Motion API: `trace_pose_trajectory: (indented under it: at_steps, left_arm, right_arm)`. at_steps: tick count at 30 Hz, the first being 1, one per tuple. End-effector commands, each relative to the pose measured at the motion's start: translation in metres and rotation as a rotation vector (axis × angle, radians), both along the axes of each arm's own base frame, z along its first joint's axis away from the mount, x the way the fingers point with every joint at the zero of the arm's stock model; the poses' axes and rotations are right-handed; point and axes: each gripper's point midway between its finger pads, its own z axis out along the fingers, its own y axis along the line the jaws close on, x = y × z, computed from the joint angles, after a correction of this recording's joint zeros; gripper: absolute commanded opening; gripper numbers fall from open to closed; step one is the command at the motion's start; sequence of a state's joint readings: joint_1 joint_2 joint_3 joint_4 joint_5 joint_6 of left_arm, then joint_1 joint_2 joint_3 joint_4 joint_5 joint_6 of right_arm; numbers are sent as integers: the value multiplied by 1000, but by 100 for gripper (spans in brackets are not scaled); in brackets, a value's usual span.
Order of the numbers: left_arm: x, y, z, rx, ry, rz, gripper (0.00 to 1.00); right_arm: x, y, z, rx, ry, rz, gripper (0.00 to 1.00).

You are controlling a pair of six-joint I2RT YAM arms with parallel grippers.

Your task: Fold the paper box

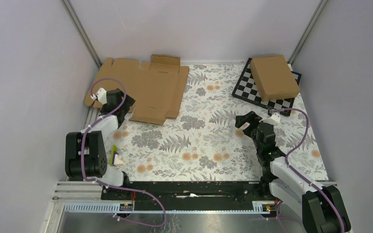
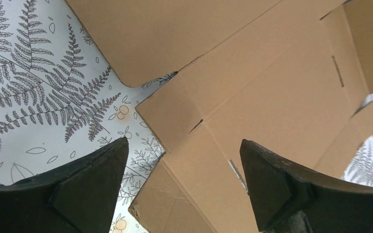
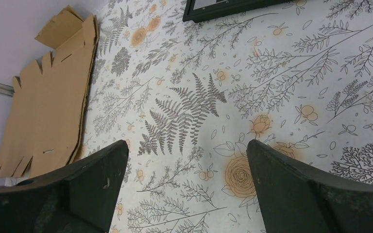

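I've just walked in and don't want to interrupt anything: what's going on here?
Two robot arms are set up to fold a paper box, which lies flat and unfolded at the table's far left. The left gripper hovers open over its near edge, holding nothing. The right gripper is open above the patterned tablecloth, also holding nothing. A folded brown box sits untouched on a chessboard at the far right.

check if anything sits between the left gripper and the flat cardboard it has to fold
Nothing visible does. The left gripper, jaws open, hangs right over the near edge of the flat die-cut cardboard, with nothing between them. The folded box sits far off on the chessboard.
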State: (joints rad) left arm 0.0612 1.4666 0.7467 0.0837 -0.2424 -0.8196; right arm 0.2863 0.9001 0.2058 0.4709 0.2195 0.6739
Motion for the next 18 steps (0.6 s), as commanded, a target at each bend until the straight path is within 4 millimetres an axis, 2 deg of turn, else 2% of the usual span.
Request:
trace_pose_trajectory:
  at_steps: [1,8,12,18]
  left_arm:
    - [13,9,-2,8,39,37,90]
    - [20,8,-18,-22,56,29,87]
    - [30,-1,-22,-61,33,-26,78]
    - [37,-3,-27,-83,25,-47,73]
  right_arm:
    - [6,-2,20,31,-75,-30,100]
    - [6,-3,20,24,-77,-32,100]
    - [6,-2,20,24,-76,-27,100]
    - [7,-2,17,18,-71,-24,100]
